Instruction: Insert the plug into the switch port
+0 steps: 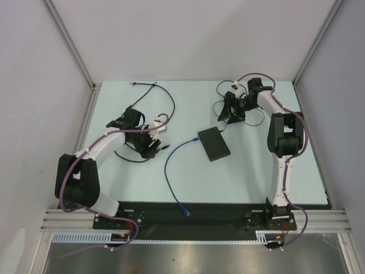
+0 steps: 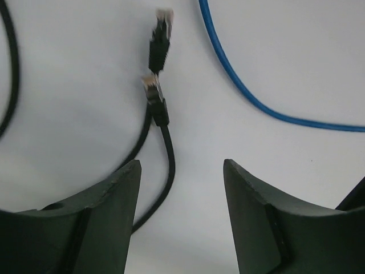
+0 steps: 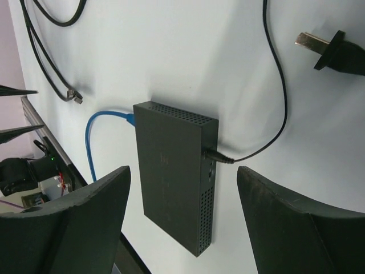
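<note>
Holds right gripper (image 3: 182,171) apart, empty, just behind the switch (image 3: 165,194); no grip needed, judging by filled ports. Shows blue cable (image 3: 87,142) seated in the switch's end, black lead (image 3: 219,157) in its side. Holds left gripper (image 2: 181,165) apart too, well left of the switch, over two loose black plugs (image 2: 153,91).

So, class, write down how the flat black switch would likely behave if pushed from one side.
The switch lies flat and low, so it would probably slide rather than tip. Its boxy casing looks stiff. The black cord plugged into its side and the blue cable at its end may tug or turn it.
</note>
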Robot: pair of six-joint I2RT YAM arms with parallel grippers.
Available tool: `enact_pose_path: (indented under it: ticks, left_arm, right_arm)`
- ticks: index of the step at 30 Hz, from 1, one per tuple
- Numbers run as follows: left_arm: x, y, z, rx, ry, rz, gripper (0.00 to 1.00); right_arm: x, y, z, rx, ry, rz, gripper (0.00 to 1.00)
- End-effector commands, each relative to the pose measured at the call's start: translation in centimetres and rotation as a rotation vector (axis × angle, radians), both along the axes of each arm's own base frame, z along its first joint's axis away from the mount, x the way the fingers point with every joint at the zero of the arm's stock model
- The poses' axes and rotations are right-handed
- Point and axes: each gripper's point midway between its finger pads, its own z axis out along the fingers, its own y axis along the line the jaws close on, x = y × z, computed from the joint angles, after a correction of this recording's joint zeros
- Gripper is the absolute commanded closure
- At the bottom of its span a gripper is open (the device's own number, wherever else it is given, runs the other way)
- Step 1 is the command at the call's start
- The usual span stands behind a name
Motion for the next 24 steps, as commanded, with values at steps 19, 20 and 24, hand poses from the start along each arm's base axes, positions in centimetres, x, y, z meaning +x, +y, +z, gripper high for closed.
enact_pose_path:
  ticks: [19, 20, 24]
  left_arm:
    - [1.7, 1.8, -7.2, 0.163, 0.064, 0.067, 0.58]
    - [1.4, 1.6, -7.5, 0.167, 0.072, 0.065, 0.65]
    - [-0.2, 0.7, -7.6, 0.196, 0.082, 0.030, 0.89]
  right_arm:
    - [-0.2, -2.2, 5.0, -0.073, -0.141, -0.005, 0.20]
    - [-0.1, -2.3, 5.2, -0.073, -0.146, -0.008, 0.20]
    - [0.1, -2.4, 5.3, -0.075, -0.142, -0.011, 0.22]
